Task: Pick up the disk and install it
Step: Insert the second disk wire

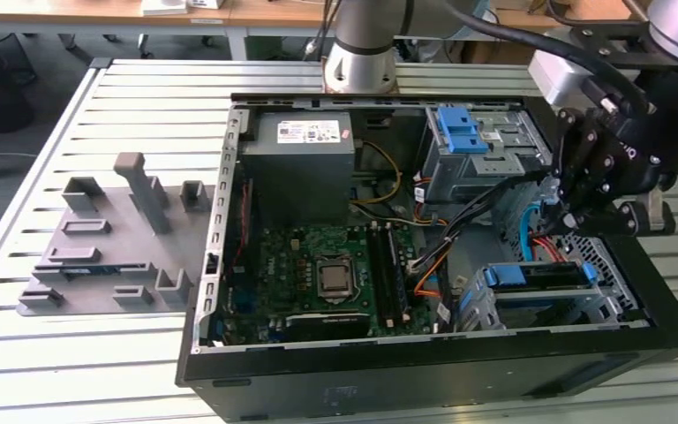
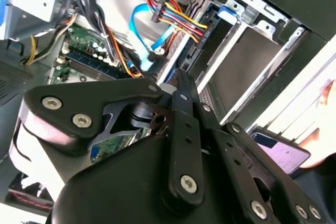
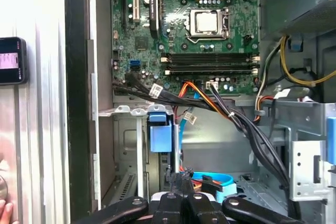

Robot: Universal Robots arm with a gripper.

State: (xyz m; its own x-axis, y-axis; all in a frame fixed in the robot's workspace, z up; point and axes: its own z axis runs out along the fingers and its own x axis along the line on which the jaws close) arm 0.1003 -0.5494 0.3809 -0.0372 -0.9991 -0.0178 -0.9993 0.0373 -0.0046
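**Over the open case, gripper above the drive bay**

Above the open black computer case (image 1: 433,371), the black gripper (image 1: 592,212) hangs near its cables, fingers apparently together, gripping nothing. Seated in the case's lower drive cage lies the silver, blue-framed disk (image 1: 542,276).

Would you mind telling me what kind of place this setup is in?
Probably a robotics lab or workshop: an open computer case sits on a slatted metal table under the robot arm's gripper, with desks behind.
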